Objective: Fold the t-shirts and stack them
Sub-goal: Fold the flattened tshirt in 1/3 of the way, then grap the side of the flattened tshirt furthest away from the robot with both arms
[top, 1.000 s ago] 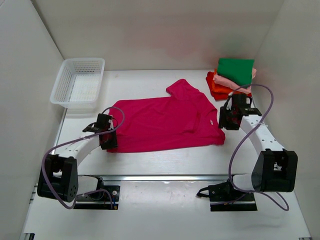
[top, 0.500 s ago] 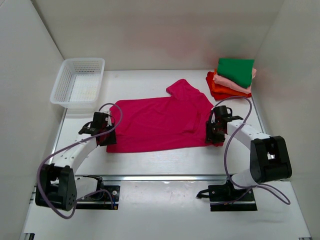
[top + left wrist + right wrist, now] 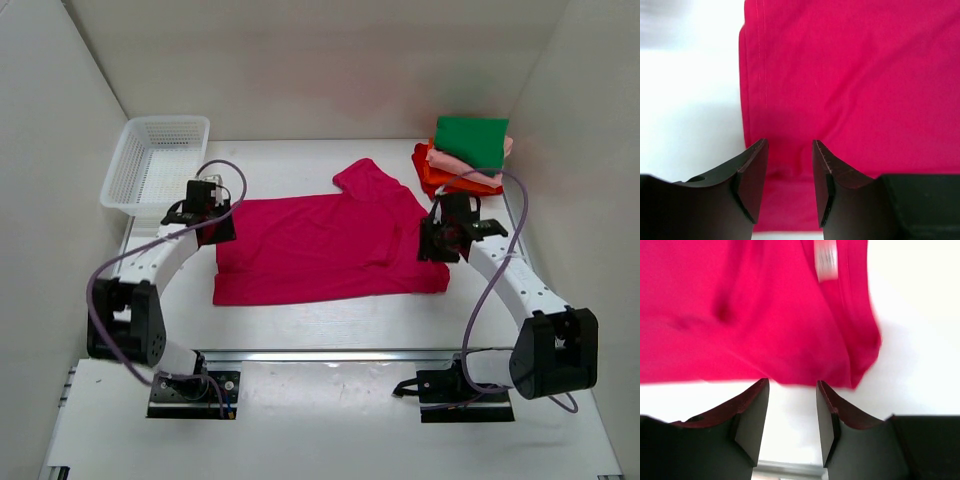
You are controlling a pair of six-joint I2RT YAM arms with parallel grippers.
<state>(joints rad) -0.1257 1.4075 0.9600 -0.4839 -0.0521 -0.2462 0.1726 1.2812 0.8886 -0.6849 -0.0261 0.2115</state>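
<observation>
The magenta-pink t-shirt lies spread flat mid-table. My left gripper is open over its far-left corner; in the left wrist view the open gripper hovers above the shirt, empty. My right gripper is open at the shirt's right edge. In the right wrist view the open gripper is over bare table, just short of the shirt's edge, which carries a white label. A stack of folded shirts stands at the back right: green on top, then light pink, orange and red.
A white mesh basket stands at the back left, just beyond my left gripper. White walls close in the table on three sides. Both arm bases sit on a rail at the near edge.
My left gripper has moved away along the shirt's left edge, from its near-left part to its far-left corner. My right gripper swung in over the shirt's right edge, then drew back slightly.
</observation>
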